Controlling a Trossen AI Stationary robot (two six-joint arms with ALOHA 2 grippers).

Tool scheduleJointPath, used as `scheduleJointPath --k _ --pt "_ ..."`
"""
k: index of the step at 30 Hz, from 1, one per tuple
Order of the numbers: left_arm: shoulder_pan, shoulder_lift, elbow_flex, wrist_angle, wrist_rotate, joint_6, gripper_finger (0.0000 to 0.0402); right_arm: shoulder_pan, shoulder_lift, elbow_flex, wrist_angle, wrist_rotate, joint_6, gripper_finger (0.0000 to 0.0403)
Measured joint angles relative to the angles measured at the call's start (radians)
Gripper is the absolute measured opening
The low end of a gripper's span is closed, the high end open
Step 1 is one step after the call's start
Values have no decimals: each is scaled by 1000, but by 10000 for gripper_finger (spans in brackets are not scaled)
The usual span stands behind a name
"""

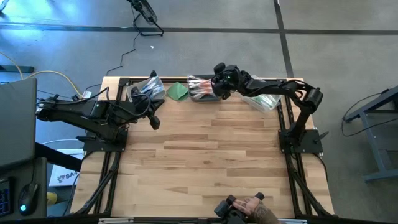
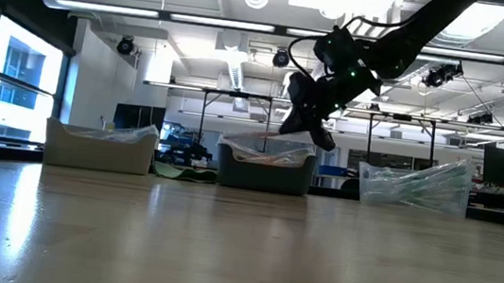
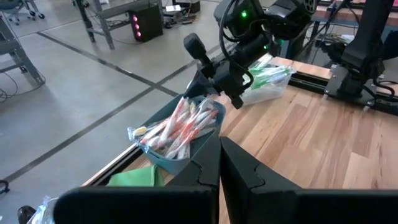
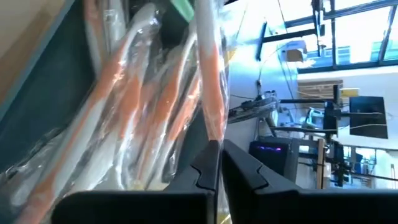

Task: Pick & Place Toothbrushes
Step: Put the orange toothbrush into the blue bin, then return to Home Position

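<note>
Several orange-and-white toothbrushes (image 3: 180,127) in clear wrappers lie heaped in the middle grey bin (image 3: 180,163) at the table's far edge. My right gripper (image 4: 221,152) hangs over that bin (image 1: 200,96), slanting down, shut and empty. In the low view the right gripper (image 2: 315,130) is just above the bin's rim (image 2: 265,153). My left gripper (image 3: 221,162) waits shut and empty above the table's left part (image 1: 154,122). My right gripper holds nothing between its two fingers. The fingers come slanting down from the table's right side.
A bin with clear wrappers (image 1: 144,88) stands at the far left, a folded green cloth (image 1: 178,91) beside it. A clear bin of green toothbrushes (image 1: 264,99) sits at the far right. A person's hand (image 1: 252,208) is at the near edge. Bare wood (image 1: 211,149) lies between.
</note>
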Motion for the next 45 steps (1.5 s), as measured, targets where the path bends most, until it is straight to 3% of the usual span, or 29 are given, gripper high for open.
scheduleJointPath --k 15,23,29,35,45 --pt "0 0 0 -4 0 3 0 0 0 0 -52 37 2 30" --pt "0 0 0 -3 16 3 0 0 0 0 -61 37 78 94" --pt "0 0 0 -3 18 3 0 0 0 0 -23 130 51 126" --pt "0 0 0 -3 21 3 0 0 -32 -1 -6 118 120 118" --pt "0 0 0 -3 20 3 0 19 -125 -1 -37 -3 434 72"
